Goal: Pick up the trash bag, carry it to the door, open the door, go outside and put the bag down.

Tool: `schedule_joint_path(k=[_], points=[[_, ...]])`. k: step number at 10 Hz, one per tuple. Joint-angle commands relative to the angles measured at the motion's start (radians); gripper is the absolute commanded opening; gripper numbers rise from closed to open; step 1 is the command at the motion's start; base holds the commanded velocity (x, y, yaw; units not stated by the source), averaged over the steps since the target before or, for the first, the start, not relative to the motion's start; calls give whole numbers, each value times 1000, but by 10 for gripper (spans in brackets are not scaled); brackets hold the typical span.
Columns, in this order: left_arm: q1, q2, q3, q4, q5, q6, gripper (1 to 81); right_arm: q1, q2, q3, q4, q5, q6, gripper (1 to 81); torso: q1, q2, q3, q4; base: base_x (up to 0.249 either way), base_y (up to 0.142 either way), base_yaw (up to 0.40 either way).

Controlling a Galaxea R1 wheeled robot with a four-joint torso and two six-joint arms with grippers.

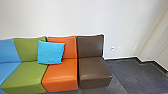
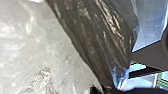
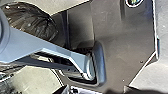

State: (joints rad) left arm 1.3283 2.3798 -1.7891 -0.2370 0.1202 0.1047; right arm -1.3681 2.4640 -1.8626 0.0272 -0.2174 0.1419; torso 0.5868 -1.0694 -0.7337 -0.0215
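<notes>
- Charcoal floor (image 1: 140, 75) lies open to the right of the brown seat (image 1: 93, 70), running to the dark skirting (image 1: 122, 58) and the angled wall at the far right.
- Behind the seats, the white wall (image 1: 75, 17) stops any way straight on; the seat row's front edge stands in the way nearer in.
- Smooth, leather-like upholstery covers boxy seats: blue (image 1: 8, 72), green (image 1: 27, 75), orange (image 1: 61, 75) and brown, 4 colours side by side.
- Thin, glossy, creased dark plastic makes up the trash bag (image 2: 92, 37), which narrows to a gathered neck at the left gripper (image 2: 107, 87), closed on it. The bag's rounded side also shows in the right wrist view.
- Whether the right gripper is open or closed, I cannot tell.
- Square and soft, a turquoise cushion (image 1: 50, 52) leans on the green and orange backrests, over their shared edge.
</notes>
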Motion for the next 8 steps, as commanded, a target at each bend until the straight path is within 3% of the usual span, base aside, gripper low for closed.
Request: schedule_joint_path(k=[1, 4, 8], points=[[2, 50, -90, 2, 78, 15, 10, 2, 38, -57, -19, -59, -4, 811, -61, 95, 79, 0, 0, 0, 0], [19, 124, -199, 2, 78, 24, 10, -18, 111, -148, -27, -42, -4, 811, -128, 197, 159, 0, 0, 0, 0], [42, 213, -348, 12, 79, 27, 10, -44, 134, -181, -32, -13, -5, 811, -218, 332, 263, 0, 0, 0, 0]])
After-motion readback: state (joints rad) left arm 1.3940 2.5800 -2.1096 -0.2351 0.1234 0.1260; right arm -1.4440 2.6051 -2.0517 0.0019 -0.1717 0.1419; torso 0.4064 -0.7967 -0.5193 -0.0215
